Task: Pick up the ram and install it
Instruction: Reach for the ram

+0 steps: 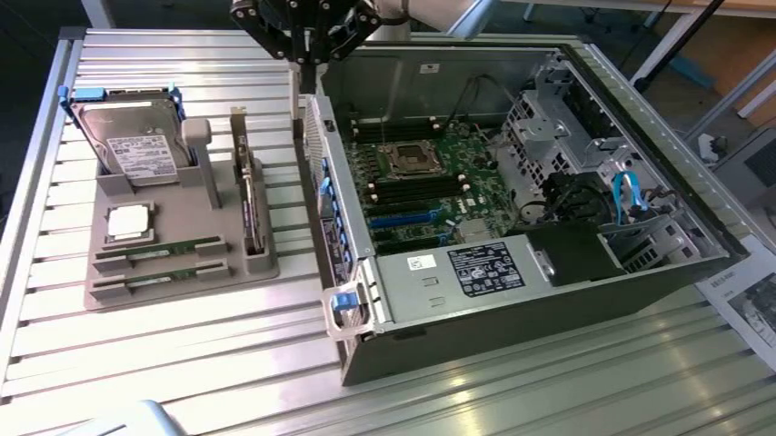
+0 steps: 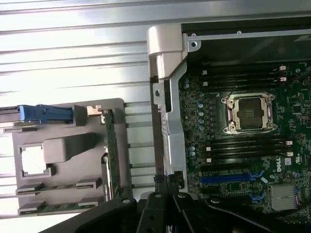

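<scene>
While the ram [image 1: 158, 248] and its twin stick [image 1: 155, 272] lay seated in the grey holder [image 1: 213, 195] at the exterior view's lower left, untouched, the upright expansion card [image 1: 249, 204] stood just beside them, liable to be clipped on a careless descent. At top centre the gripper [image 1: 305, 54] hung with jaws closed on nothing above the case wall [image 1: 313, 136]; shut like that, it would likely knock a stick aside. Rightward, the motherboard [image 1: 424, 182] slots would punish any tilt.
</scene>
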`<state>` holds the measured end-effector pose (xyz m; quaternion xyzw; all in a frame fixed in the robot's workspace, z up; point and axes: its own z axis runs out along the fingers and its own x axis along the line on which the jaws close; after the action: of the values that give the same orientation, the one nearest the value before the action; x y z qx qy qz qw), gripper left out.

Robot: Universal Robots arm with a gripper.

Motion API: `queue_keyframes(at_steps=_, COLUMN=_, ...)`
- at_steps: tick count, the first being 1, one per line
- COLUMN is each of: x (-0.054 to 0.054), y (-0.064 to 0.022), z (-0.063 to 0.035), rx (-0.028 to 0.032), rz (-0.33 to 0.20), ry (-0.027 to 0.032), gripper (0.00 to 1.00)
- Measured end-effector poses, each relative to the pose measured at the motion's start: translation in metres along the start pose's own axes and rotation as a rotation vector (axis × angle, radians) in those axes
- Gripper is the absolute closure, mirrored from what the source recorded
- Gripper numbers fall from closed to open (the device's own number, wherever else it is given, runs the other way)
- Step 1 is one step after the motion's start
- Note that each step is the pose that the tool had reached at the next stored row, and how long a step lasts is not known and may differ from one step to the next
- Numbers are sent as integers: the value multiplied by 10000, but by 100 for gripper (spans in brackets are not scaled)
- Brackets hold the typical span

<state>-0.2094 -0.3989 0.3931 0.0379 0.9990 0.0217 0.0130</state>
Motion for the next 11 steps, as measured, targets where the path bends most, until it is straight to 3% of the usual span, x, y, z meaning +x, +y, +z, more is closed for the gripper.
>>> queue_keyframes(at_steps=4, x=259, y=-20, z=-7, rx=0, rz=-1, ry=-1, gripper=90)
queue_keyframes(at_steps=11, x=602, y=-45, z=-16, rx=-2, rz=0, ry=-8, gripper=90)
